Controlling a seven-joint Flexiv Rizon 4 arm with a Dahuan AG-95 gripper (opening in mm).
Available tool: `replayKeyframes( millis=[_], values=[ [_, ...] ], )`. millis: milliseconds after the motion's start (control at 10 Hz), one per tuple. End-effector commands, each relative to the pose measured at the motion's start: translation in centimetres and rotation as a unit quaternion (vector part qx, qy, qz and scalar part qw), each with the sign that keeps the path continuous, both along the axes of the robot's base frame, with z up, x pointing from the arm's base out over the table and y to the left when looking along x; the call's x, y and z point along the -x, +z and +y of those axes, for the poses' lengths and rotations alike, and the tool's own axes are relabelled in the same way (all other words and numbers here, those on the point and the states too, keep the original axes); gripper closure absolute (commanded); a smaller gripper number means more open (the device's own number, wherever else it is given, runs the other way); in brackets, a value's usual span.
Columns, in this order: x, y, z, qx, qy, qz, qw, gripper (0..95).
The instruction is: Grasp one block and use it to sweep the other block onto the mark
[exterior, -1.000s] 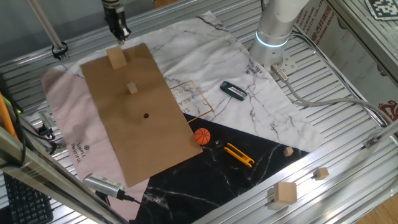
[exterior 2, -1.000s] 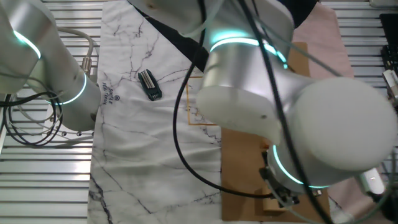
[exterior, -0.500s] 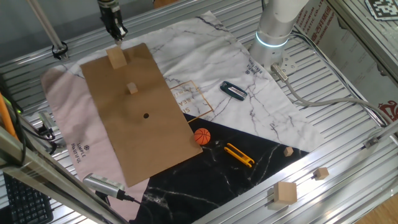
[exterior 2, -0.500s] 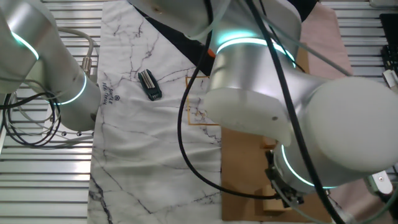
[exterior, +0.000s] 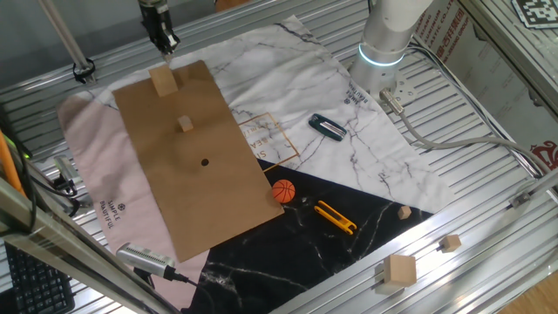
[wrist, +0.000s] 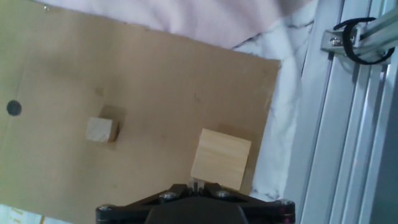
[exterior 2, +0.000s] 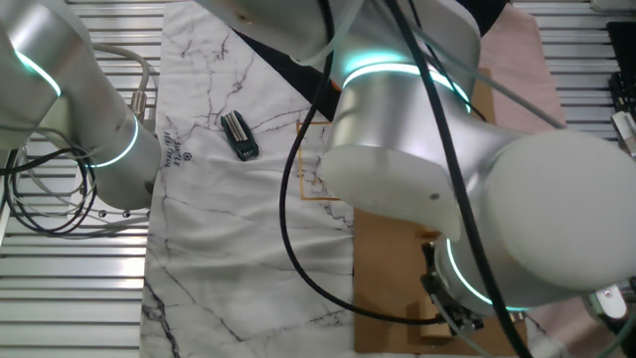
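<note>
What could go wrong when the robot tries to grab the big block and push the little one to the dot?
The larger block sits close to the brown board's edge, so a clumsy grab might knock it off. The tiny cube is small and could spin sideways past the black dot. The gripper hangs above the block, not yet holding it.

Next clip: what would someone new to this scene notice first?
Probably the brown board laid over the cloths, with a large block at its far end, a small cube nearer the middle and a black dot beyond it. The gripper hovers just above the large block. An orange ball sits off the board's edge.
</note>
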State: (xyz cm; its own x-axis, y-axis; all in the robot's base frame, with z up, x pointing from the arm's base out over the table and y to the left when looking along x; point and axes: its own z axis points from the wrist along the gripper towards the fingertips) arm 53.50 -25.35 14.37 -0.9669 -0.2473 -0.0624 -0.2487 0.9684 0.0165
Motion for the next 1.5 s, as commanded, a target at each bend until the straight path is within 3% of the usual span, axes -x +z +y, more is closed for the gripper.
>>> replayKeyframes(
  millis=[100, 300, 400, 600, 700, 800, 1000, 1100, 1300, 1500],
  values=[
    [0.05, 0.04, -0.01, 0.005, 0.010, -0.003, 0.9999, 95.0],
    [0.05, 0.04, -0.01, 0.006, 0.039, -0.004, 0.9992, 95.0],
    [0.05, 0.04, -0.01, 0.003, 0.044, 0.003, 0.9990, 95.0],
    [0.05, 0.04, -0.01, -0.002, 0.026, 0.007, 0.9996, 95.0],
    [0.05, 0.04, -0.01, 0.000, 0.001, -0.001, 1.0000, 95.0],
    [0.05, 0.04, -0.01, 0.003, -0.028, -0.001, 0.9996, 95.0],
    [0.05, 0.04, -0.01, 0.009, -0.044, -0.001, 0.9990, 95.0],
    [0.05, 0.04, -0.01, 0.012, -0.042, 0.004, 0.9990, 95.0],
    [0.05, 0.04, -0.01, 0.028, -0.036, -0.001, 0.9989, 95.0],
    [0.05, 0.04, -0.01, 0.027, -0.040, -0.005, 0.9988, 95.0]
  ],
)
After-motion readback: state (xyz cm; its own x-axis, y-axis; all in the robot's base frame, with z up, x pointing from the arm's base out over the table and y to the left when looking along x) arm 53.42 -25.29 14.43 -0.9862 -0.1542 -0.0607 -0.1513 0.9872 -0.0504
